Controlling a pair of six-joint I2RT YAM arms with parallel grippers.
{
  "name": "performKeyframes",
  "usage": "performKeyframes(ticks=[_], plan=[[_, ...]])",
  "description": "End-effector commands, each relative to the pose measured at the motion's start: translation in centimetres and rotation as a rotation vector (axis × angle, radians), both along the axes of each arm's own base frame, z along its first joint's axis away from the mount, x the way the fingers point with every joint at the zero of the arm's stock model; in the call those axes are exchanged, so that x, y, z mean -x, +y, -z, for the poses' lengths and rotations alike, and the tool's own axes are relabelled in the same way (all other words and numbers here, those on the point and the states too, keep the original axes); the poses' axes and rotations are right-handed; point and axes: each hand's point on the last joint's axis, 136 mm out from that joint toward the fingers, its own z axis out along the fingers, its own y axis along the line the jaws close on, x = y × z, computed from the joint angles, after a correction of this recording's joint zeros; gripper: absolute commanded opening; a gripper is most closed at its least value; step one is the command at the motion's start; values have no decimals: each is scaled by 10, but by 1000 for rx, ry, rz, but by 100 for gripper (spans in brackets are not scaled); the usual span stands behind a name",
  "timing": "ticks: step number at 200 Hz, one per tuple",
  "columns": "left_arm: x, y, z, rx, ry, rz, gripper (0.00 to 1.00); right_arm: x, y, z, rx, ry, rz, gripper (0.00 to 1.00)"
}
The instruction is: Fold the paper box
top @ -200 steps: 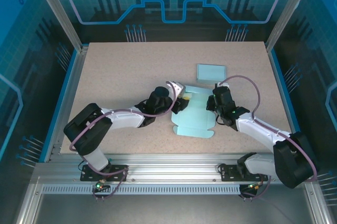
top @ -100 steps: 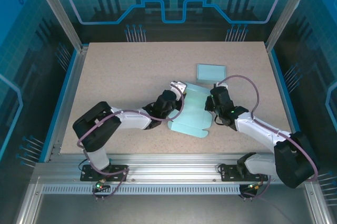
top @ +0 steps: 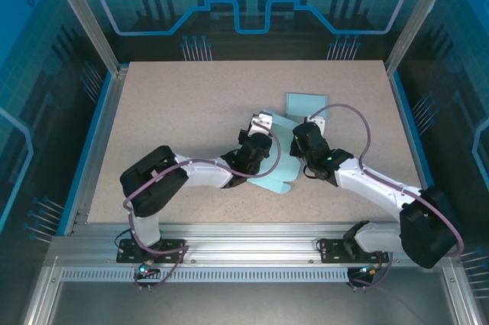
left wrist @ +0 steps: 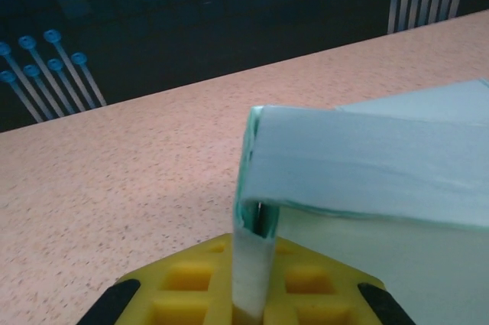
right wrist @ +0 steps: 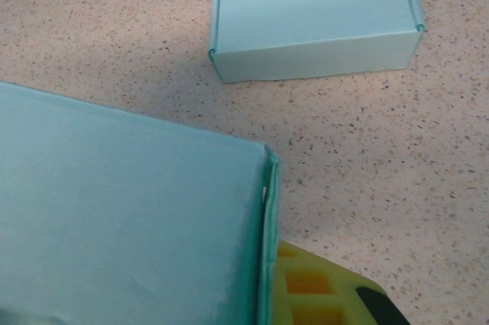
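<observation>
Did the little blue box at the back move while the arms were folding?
No. The little box keeps its spot near the far edge of the table, same as before.

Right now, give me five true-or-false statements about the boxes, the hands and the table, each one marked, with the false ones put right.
1. The left hand is shut on a flap of the paper box. True.
2. The paper box lies wholly flat. False: one panel is raised and bent over.
3. A folded box sits on the table beyond the paper box. True.
4. The folded box touches the paper box. False: bare table shows between them.
5. The right hand is wide open. False: it is shut, close against the paper box.
</observation>
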Motion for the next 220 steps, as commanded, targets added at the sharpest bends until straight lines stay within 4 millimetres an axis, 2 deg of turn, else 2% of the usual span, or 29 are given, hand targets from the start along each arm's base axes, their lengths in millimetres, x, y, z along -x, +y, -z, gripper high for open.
performKeyframes(ticks=[1,27,42,69,79,84,104,122,179,220], plan=[[-17,39,-13,103,-45,-258,14,10,29,5,-27,48,-89,0],[-19,66,-5,240,11,-355,15,6,43,5,-26,54,-106,0],[-20,72,-9,250,-3,-363,15,4,51,6,-31,59,-120,0],[-17,60,-15,299,-17,-251,20,-2,66,7,-32,70,-146,0],[-14,53,-14,323,-1,-182,25,0,64,14,-11,92,-143,0],[-11,49,-14,334,7,-148,28,-5,69,5,-19,77,-142,0],[0,34,-13,351,42,-5,39,-6,68,7,-6,90,-131,0],[11,26,-8,343,79,86,41,-6,67,7,-10,98,-122,0],[29,48,23,232,175,60,37,-1,63,1,-30,88,-109,0],[39,59,45,218,251,21,41,0,60,-5,-27,73,-102,0]])
